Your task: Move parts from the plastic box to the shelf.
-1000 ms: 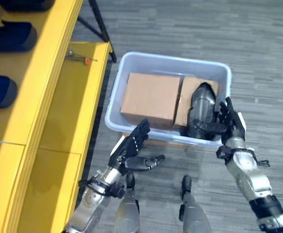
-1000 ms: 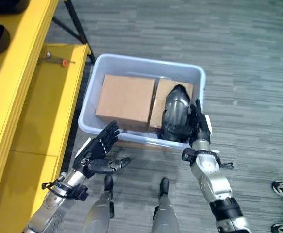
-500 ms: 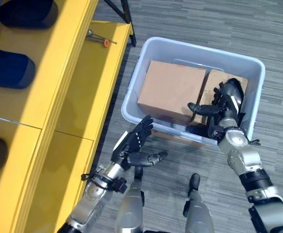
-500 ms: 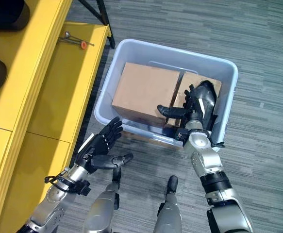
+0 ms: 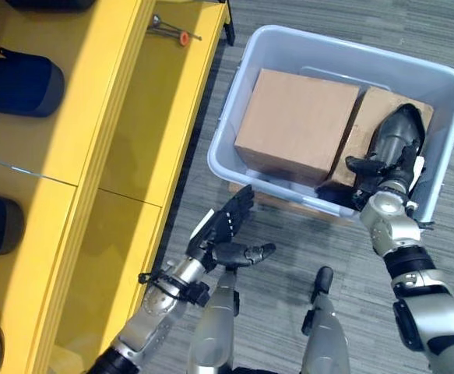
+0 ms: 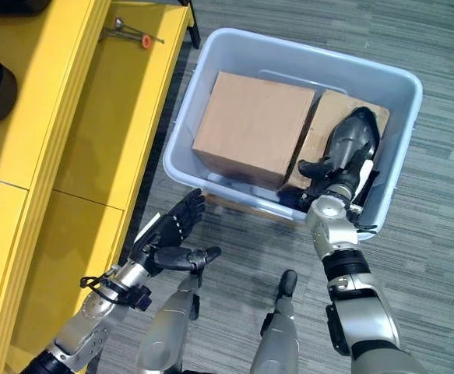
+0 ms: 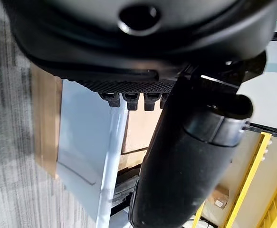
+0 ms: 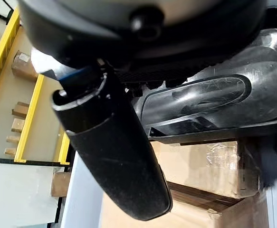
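Right hand [image 5: 388,173] spread against black part [image 5: 394,136].

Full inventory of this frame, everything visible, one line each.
Plastic box: one, pale blue-grey, on a cardboard box beside the shelf.
Cardboard boxes: two, brown, side by side inside the plastic box.
Black part: one, glossy black, on the right-hand cardboard box, under the right hand.
Shelf: one, yellow, to the robot's left.
Dark parts: several, dark blue-black, on the shelf.
Small tool: one, metal with orange tip, on the shelf's lower level.
Left hand: open, over the floor before the box.
Right hand: on the black part.
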{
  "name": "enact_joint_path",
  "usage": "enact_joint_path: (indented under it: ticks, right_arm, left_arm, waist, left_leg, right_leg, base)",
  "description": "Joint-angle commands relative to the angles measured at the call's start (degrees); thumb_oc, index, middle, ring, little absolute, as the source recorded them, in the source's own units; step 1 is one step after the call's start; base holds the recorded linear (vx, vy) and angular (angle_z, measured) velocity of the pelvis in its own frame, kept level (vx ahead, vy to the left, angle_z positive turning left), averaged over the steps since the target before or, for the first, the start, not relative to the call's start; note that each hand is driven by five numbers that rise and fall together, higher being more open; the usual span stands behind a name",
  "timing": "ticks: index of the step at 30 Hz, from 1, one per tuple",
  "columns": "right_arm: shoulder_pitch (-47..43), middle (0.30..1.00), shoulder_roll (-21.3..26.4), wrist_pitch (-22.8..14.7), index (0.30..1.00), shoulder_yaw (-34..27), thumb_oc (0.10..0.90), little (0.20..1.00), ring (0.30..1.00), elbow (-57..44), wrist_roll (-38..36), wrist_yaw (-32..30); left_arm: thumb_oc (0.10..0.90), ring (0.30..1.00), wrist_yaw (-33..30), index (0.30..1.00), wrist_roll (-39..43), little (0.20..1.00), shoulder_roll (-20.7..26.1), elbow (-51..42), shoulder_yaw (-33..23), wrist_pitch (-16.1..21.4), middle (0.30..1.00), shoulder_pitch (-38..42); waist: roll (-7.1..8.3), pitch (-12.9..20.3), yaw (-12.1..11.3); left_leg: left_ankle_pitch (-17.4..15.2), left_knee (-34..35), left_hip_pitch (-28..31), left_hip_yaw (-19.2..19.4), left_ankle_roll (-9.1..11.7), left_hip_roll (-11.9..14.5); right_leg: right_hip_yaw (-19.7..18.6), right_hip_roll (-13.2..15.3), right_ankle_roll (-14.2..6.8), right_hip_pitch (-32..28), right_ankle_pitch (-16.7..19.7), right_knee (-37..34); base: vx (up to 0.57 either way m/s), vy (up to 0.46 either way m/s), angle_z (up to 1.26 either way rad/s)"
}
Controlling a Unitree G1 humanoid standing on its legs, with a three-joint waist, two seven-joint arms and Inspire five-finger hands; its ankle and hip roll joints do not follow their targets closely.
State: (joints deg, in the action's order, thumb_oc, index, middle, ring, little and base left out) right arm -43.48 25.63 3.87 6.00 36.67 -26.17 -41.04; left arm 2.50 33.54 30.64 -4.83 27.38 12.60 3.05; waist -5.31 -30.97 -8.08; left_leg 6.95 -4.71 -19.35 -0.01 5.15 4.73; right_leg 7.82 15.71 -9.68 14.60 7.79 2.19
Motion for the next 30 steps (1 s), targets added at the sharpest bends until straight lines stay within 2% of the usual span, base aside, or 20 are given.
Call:
enact_joint_path:
  ticks: [1, 5, 7, 8, 11, 12, 15, 16, 23, 30]
  right_arm:
    - [-6.53, 1.0, 4.2, -6.38, 1.0, 1.06, 0.9, 1.0, 1.0, -6.27, 8.47, -5.49]
    - [-5.45, 1.0, 2.68, -4.0, 1.0, 1.35, 0.9, 1.0, 1.0, -8.0, 8.99, -4.35]
    - [-4.96, 1.0, 1.9, -3.79, 1.0, 2.52, 0.9, 1.0, 1.0, -7.23, 8.82, -0.74]
    - [-5.4, 1.0, 1.65, -3.14, 1.0, 3.81, 0.9, 1.0, 1.0, -6.6, 5.12, 3.4]
    - [-5.64, 1.0, 1.45, -4.3, 1.0, 4.75, 0.9, 1.0, 1.0, -5.62, -0.13, 6.36]
    - [-5.87, 1.0, 1.26, -5.93, 1.0, 5.0, 0.9, 1.0, 1.0, -4.89, -4.69, 7.68]
    - [-4.88, 1.0, -0.99, -14.69, 1.0, 2.81, 0.9, 1.0, 1.0, -6.53, -20.64, 12.4]
    - [-4.75, 1.0, -1.76, -15.73, 1.0, 2.14, 0.9, 1.0, 1.0, -7.48, -21.71, 13.23]
    - [-6.57, 1.0, -4.66, -15.84, 1.0, 3.14, 0.9, 1.0, 1.0, -13.75, -20.1, 13.5]
    - [-9.32, 1.0, -3.78, -16.6, 1.0, 3.83, 0.9, 1.0, 1.0, -13.7, -16.79, 13.75]
  left_arm:
    - [0.9, 1.0, 0.68, 1.0, 3.01, 1.0, -1.01, -6.85, -0.75, 4.82, 1.0, 0.21]
    - [0.9, 1.0, 0.75, 1.0, 3.1, 1.0, -1.91, -8.03, -0.22, 4.51, 1.0, 0.21]
    - [0.9, 1.0, -0.62, 1.0, 3.04, 1.0, -2.33, -7.7, 0.23, 4.21, 1.0, 0.45]
    - [0.9, 1.0, 0.02, 1.0, 3.38, 1.0, -2.64, -6.77, 0.13, 3.98, 1.0, 0.98]
    - [0.9, 1.0, 0.84, 1.0, 4.16, 1.0, -2.88, -6.37, 0.19, 3.56, 1.0, 1.24]
    - [0.9, 1.0, 1.41, 1.0, 4.4, 1.0, -3.13, -6.09, 0.42, 3.98, 1.0, 1.15]
    - [0.9, 1.0, 2.07, 1.0, 4.23, 1.0, -3.16, -7.08, -0.08, 3.77, 1.0, 0.14]
    - [0.9, 1.0, 2.07, 1.0, 3.86, 1.0, -3.2, -7.14, -0.1, 3.61, 1.0, 0.12]
    - [0.9, 1.0, 2.32, 1.0, 3.75, 1.0, -2.96, -6.81, -0.58, 4.88, 1.0, -0.27]
    - [0.9, 1.0, 3.42, 1.0, 4.43, 1.0, -2.02, -6.96, -0.93, 4.61, 1.0, -0.68]
  waist:
    - [-2.54, 1.18, -0.06]
    - [-3.08, 1.18, 0.12]
    - [-3.34, 1.18, 0.19]
    - [-3.44, 1.18, 0.13]
    - [-3.54, 1.18, -0.02]
    - [-3.58, 1.18, -0.11]
    - [-3.69, 1.18, -0.36]
    - [-3.69, 1.18, -0.44]
    - [-4.14, 1.18, -1.08]
    - [-4.6, 1.18, -1.79]
  left_leg:
    - [-2.13, -0.51, -0.57, 3.49, -4.65, -4.6]
    - [-2.3, -1.02, -1.66, 3.66, -4.73, -4.9]
    - [-2.43, -1.35, -2.36, 3.67, -4.64, -4.89]
    - [-2.26, -1.41, -3.0, 3.92, -4.57, -4.77]
    - [-2.13, -1.56, -3.61, 3.94, -4.54, -4.76]
    - [-2.16, -1.89, -3.97, 4.08, -4.52, -4.67]
    - [-2.57, -2.48, -4.38, 4.04, -4.66, -4.91]
    - [-2.63, -2.53, -4.52, 3.92, -4.73, -5.0]
    - [-2.16, -1.46, -4.13, 3.67, -5.0, -5.49]
    - [-1.89, -1.01, -3.15, 3.31, -5.06, -5.69]
  right_leg:
    - [1.82, -2.83, 3.17, 3.25, -5.93, 9.44]
    - [1.64, -2.39, 3.08, 4.74, -5.86, 10.1]
    - [1.57, -2.15, 3.05, 5.71, -5.83, 10.58]
    - [1.53, -2.11, 3.11, 6.45, -5.71, 10.76]
    - [1.64, -2.06, 3.25, 7.17, -5.69, 11.15]
    - [1.69, -2.0, 3.37, 7.55, -5.74, 11.48]
    - [1.92, -1.88, 3.52, 8.09, -6.38, 12.54]
    - [2.0, -1.87, 3.5, 8.28, -6.44, 12.73]
    - [2.09, -2.04, 3.36, 8.17, -6.23, 12.38]
    - [2.35, -2.05, 3.4, 7.09, -6.41, 12.42]
  base:
    - [0.01, 0.065, -0.03]
    - [0.01, 0.049, -0.08]
    - [0.02, 0.039, -0.04]
    - [0.0, 0.0, 0.0]
    - [0.0, 0.006, -0.02]
    - [0.0, 0.0, 0.0]
    - [0.01, -0.003, 0.04]
    - [0.0, 0.0, 0.0]
    - [0.0, -0.001, 0.0]
    - [0.0, 0.0, 0.0]
